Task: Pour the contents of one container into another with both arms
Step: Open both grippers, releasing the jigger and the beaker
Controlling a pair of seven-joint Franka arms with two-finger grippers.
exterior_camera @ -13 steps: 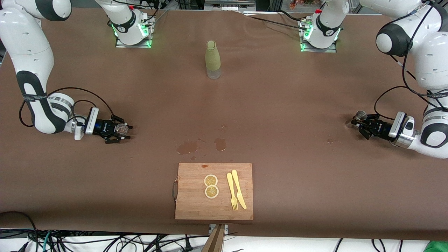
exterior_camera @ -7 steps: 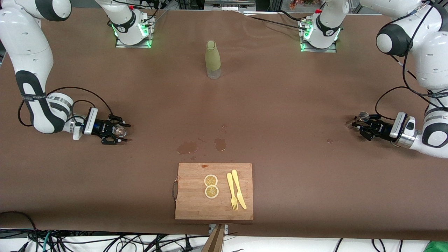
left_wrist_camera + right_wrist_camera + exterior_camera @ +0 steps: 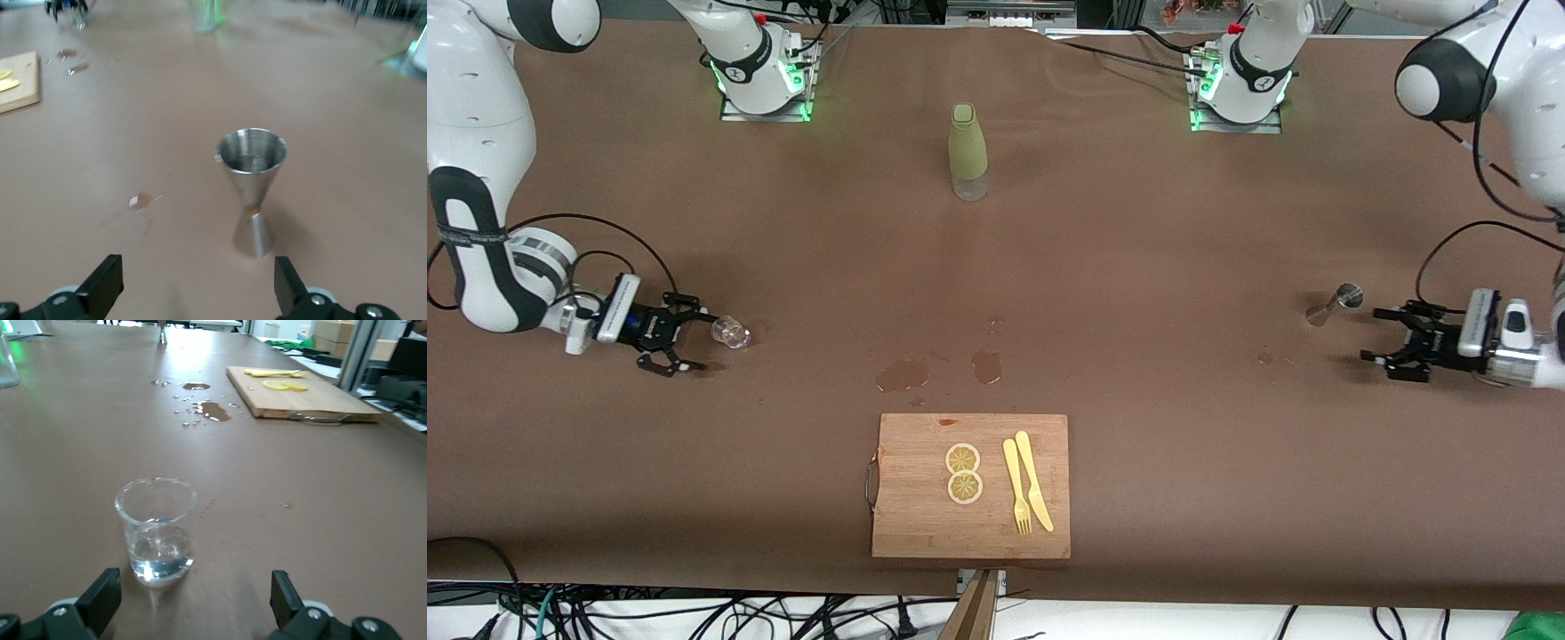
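The silver jigger [image 3: 1334, 303] stands upright on the brown table at the left arm's end; in the left wrist view the jigger [image 3: 252, 189] shows its open top cone. My left gripper [image 3: 1385, 340] is open, low over the table, apart from the jigger with nothing between its fingers. The clear glass cup [image 3: 731, 332] stands at the right arm's end with a little liquid in it, also seen as the cup [image 3: 157, 529] in the right wrist view. My right gripper [image 3: 687, 336] is open beside the cup, clear of it.
A tall green bottle [image 3: 967, 151] stands at mid-table near the bases. A wooden cutting board [image 3: 925, 516] with two lemon slices [image 3: 963, 472], a yellow fork and knife lies near the front edge. Wet spills [image 3: 938, 369] mark the cloth just above it.
Both grippers have let go and pulled back toward their own ends of the table. The cup and the jigger now stand free on the cloth.
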